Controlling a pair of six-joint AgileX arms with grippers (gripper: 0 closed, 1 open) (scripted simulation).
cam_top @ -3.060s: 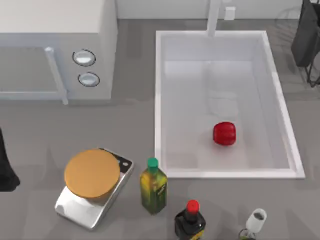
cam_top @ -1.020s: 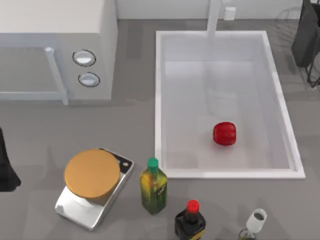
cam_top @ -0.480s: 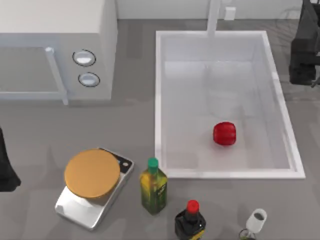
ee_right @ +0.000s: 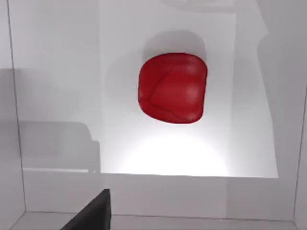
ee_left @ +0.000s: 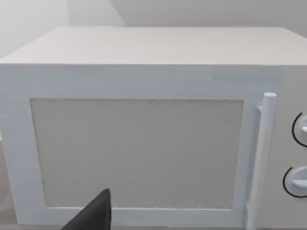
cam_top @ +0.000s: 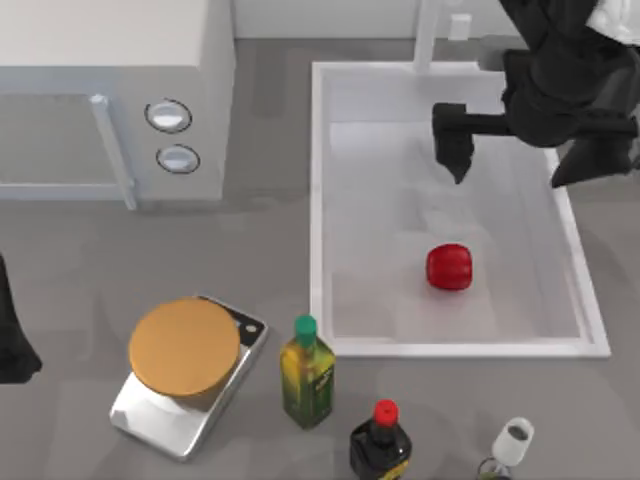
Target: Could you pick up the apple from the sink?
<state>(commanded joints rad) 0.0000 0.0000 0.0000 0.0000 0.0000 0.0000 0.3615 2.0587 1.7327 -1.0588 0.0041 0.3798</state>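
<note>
The red apple [cam_top: 449,267] lies on the floor of the white sink [cam_top: 318,200], in the lower right part of the basin in the top view. Nothing touches it.

The right gripper [cam_top: 510,150] hangs over the upper right part of the sink, near the faucet post [cam_top: 428,35]. Its 2 dark fingers are spread wide apart and hold nothing. One finger [cam_top: 455,140] points down over the basin, and the other is out past the right rim. The apple is well below them in the frame. In the right wrist view the apple [ee_right: 173,87] sits alone on the white floor.

The left arm [cam_top: 12,330] is parked at the left edge of the top view. I cannot tell if its fingers are spread or closed. Its wrist view faces the white microwave [ee_left: 144,129].

At the bottom of the top view stand a kitchen scale [cam_top: 188,362], a green-capped oil bottle [cam_top: 306,372], a red-capped dark bottle [cam_top: 381,440] and a white-capped bottle [cam_top: 512,445].
</note>
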